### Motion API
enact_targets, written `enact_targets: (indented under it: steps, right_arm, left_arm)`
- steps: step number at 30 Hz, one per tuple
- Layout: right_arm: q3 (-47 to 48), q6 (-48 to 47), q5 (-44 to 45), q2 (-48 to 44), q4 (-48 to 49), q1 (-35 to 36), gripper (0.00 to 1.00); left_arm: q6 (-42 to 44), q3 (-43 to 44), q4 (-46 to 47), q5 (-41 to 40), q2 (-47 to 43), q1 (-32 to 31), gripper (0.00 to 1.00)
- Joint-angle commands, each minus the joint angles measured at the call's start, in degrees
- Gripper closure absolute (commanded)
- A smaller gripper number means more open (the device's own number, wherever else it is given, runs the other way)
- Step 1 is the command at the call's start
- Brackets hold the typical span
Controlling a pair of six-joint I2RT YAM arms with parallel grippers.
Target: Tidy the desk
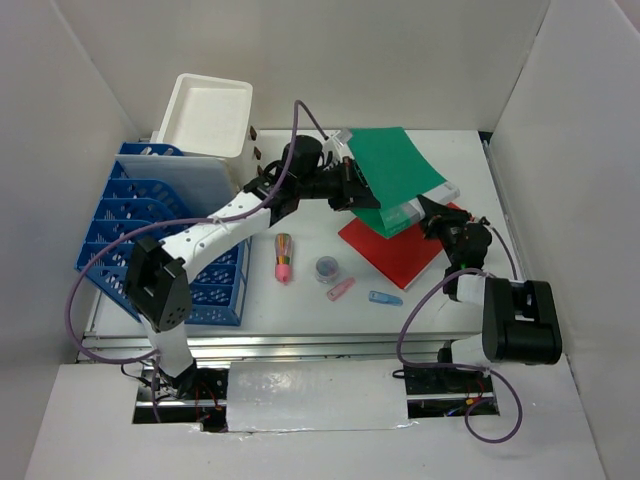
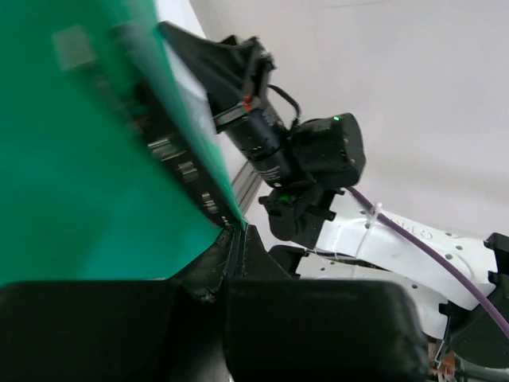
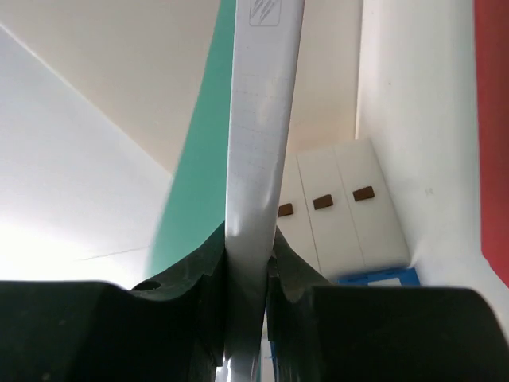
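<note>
From above, the bench (image 1: 300,310) fills the middle, its rail along the 6 o'clock edge. My left pincer (image 1: 348,186) reaches toward 3 o'clock and holds the green folder (image 1: 400,170) tilted up off it. At 3 o'clock my right pincer (image 1: 432,213) bites the white spine of that folder, above the red folder (image 1: 400,250). If my arms pull at different speeds, I think the green folder could be dragged loose and drop. In the left wrist view, my left pincer (image 2: 236,239) is closed on just a corner of the green folder (image 2: 79,143), a thin hold that could let it flop or slide out. In the right wrist view, my right pincer (image 3: 246,255) clamps the green folder (image 3: 262,119) by its white spine, so it may pivot downward.
</note>
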Motion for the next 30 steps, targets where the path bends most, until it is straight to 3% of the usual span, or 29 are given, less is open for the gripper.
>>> enact_targets:
  steps: [1, 2, 3, 6, 7, 9, 11, 13, 16, 20, 21, 24, 27, 30]
  right_arm:
    - [2.2, -4.7, -3.5, -0.4, 11.5, 2.0, 1.0]
    - [2.6, -6.3, -3.7, -0.7, 11.5, 2.0, 1.0]
    - [3.6, -7.5, -4.5, -1.6, 11.5, 2.0, 1.0]
    - [6.0, -14.0, -5.6, -4.8, 8.2, 2.0, 1.0]
    - [6.7, -16.2, -6.6, -5.7, 6.9, 2.0, 1.0]
    - [9.2, -24.2, -8.1, -7.6, 3.1, 2.1, 1.0]
    - [11.4, -33.3, -11.6, -9.9, 1.1, 2.0, 1.0]
    - [13.6, -42.7, -15.5, -13.0, -3.0, 2.1, 1.0]
    - [15.6, -51.1, -21.8, -17.0, -4.5, 2.1, 1.0]
    - [20.7, -65.6, -30.0, -22.2, -13.9, 2.1, 1.0]
    - [21.6, -67.2, -38.8, -23.2, -13.9, 2.1, 1.0]
    - [23.4, -63.2, -50.6, -24.3, -6.8, 2.2, 1.0]
    - [25.2, -60.6, -55.8, -25.4, -4.4, 3.4, 1.0]
    - [27.3, -70.2, -55.3, -28.4, -14.1, 9.3, 1.0]
  left_arm:
    - [1.4, 0.0, 5.2, 1.1, -4.8, -1.2, 1.0]
    - [1.9, -0.1, 4.5, 0.9, -5.2, -1.2, 0.99]
    - [3.5, -0.2, 3.7, 0.2, -6.2, -1.2, 0.78]
    - [7.6, -0.2, -6.2, -2.8, -9.0, -1.1, 0.31]
    - [11.1, -0.4, -9.1, -6.9, -10.0, -1.2, 0.01]
    - [14.2, -0.5, -19.3, -13.3, -13.6, -1.1, 0.0]
    - [18.0, -0.3, -29.5, -25.0, -16.3, -1.1, 0.0]
    - [19.9, -1.4, -35.9, -34.4, -21.5, -0.6, 0.0]
    - [20.9, -3.0, -38.8, -41.1, -28.5, 0.9, 0.01]
    - [23.3, -0.8, -39.8, -38.6, -31.5, 6.2, 0.0]
    - [24.5, 0.4, -40.8, -38.2, -30.9, 6.7, 0.0]
    - [26.1, 4.2, -41.9, -36.4, -29.3, 8.0, 0.0]
    - [27.7, 6.0, -42.1, -34.2, -29.8, 8.4, 0.01]
    - [29.3, 7.3, -44.0, -36.7, -32.6, 8.4, 0.01]
